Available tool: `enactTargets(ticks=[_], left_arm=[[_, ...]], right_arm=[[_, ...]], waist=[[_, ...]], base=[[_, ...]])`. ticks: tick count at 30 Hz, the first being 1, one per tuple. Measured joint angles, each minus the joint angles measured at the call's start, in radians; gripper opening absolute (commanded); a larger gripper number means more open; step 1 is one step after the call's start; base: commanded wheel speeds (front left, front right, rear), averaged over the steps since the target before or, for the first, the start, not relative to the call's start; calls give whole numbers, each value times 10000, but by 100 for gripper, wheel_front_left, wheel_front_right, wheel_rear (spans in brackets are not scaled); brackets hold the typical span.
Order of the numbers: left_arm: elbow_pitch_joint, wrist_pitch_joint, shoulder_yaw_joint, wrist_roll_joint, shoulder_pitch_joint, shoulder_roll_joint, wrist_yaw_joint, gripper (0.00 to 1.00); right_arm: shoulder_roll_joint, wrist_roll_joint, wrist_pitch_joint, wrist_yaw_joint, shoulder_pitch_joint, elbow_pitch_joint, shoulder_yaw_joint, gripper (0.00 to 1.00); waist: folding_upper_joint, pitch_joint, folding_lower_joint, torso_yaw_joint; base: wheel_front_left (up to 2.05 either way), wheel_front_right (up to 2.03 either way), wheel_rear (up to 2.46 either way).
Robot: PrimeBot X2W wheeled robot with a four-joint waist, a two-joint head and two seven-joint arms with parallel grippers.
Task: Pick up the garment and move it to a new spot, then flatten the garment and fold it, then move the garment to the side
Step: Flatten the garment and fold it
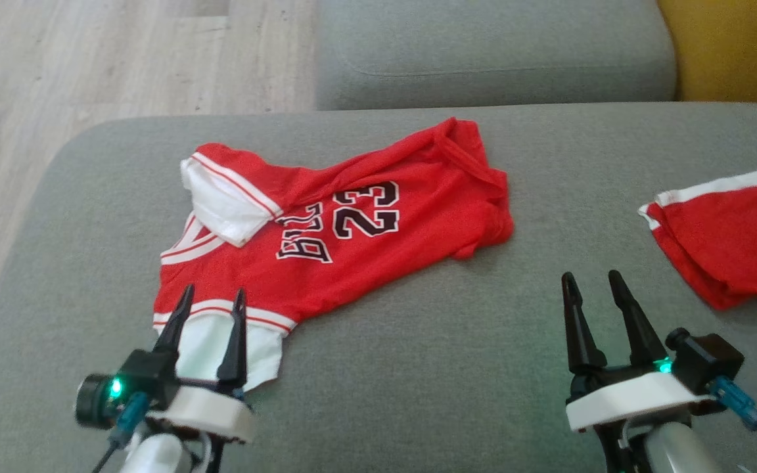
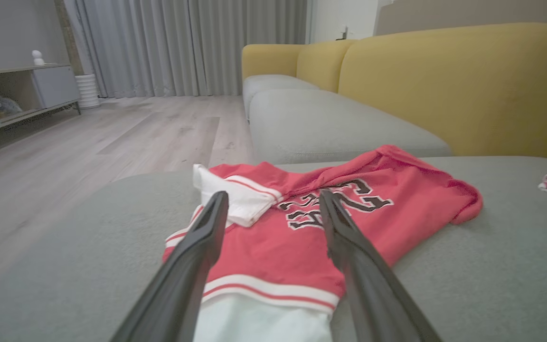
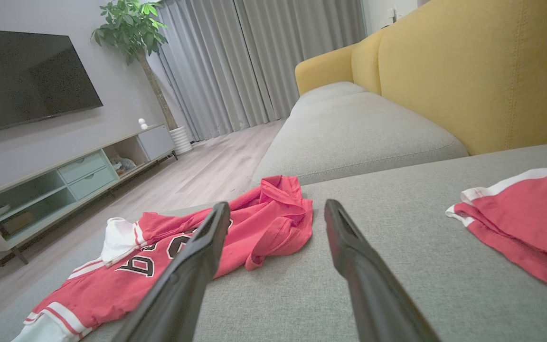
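Far left: pale wood floor (image 1: pixel 56 79) beyond the rounded edge of the grey seat cushion (image 1: pixel 418 381) that carries everything here.

Left gripper (image 1: pixel 214 290): low at the near left corner of the cushion, fingers spread apart, nothing between them but air and cloth below. They straddle the near end of the garment (image 1: pixel 378 263). Its white sleeve (image 1: pixel 217 351) and the red-and-white trim band sit right in the gap, one fingertip over each side of the band. In the left wrist view the sleeve runs up between the two fingers. Whether the tips touch the fabric, I cannot tell.

Garment: red jersey, black "23" (image 1: pixel 365 210) and lettering facing up, lying slantwise on the left half of the cushion, collar end nearer the left edge. Not flat: the far white sleeve (image 1: pixel 227 203) is flopped over the chest, a ridge runs across the body, and the hem end is bunched.

Right gripper (image 1: pixel 591 274): also parted and empty, over bare grey cushion. The jersey's bunched hem lies off to its left, clear of both fingers; in the right wrist view the left finger overlaps the cloth only by line of sight.

Further right: red shorts (image 1: pixel 733 243) with white trim, folded, apart from the right fingers.

Behind: a second grey cushion (image 1: pixel 497 52); yellow backrest (image 1: pixel 740 46) at the far right corner.
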Motion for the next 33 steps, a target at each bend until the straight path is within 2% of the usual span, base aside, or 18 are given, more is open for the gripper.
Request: enactTargets(ticks=[11, 15, 20, 27, 33], left_arm=[[-123, -261, -343, 355, -195, -702, -270, 100], [-119, -263, -359, 468, -279, -815, -360, 100], [-219, -265, -353, 610, -733, -1034, -537, 100], [-291, -291, -343, 792, -1357, -1494, -805, 100], [-276, -291, -316, 943, -1749, -1797, -980, 100]], right_arm=[[0, -50, 0, 0, -16, -184, 82, 100], [2, -295, 0, 0, -171, -297, -115, 100], [-2, -798, 12, 0, -1127, -209, -370, 100], [-44, -1365, 1490, 0, -3570, 424, -403, 100], [-516, -1674, 3141, 0, -5286, 2057, -585, 100]], waist=[[0, 346, 0, -653], [0, 702, 1, -657], [0, 1121, 2, -476], [0, 1913, 2, 183], [0, 2542, 3, 945]], base=[[0, 0, 0], [0, 0, 0], [0, 0, 0], [0, 0, 0], [0, 0, 0]])
